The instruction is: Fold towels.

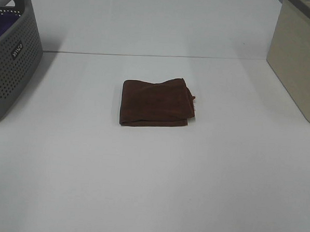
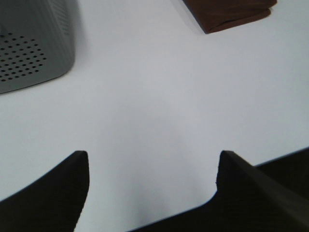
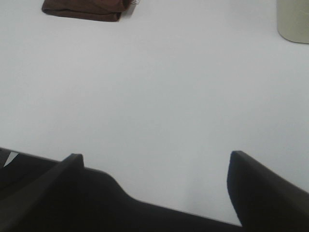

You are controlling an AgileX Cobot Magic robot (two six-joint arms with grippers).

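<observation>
- Nearest the cameras, the left end effector [image 2: 152, 166] hangs over the bare white desk [image 1: 151, 188], its two dark fingers [image 2: 63, 188] spread wide with nothing between them.
- The right end effector [image 3: 154, 169] is likewise released, jaws well apart above empty desk surface; neither arm appears in the high view.
- At the centre of the high frame, the dark reddish-brown towel [image 1: 155, 103] lies folded into a compact rectangle, flat on the desk, layered edges showing along its lower and right sides.
- A small pale bit, too small to identify, shows at the towel's right edge.
- At the far left edge, a grey perforated basket [image 1: 12, 62] holds a purple cloth [image 1: 4, 25].
- At the upper right, a beige bin [image 1: 298, 61] stands well apart from the towel.
</observation>
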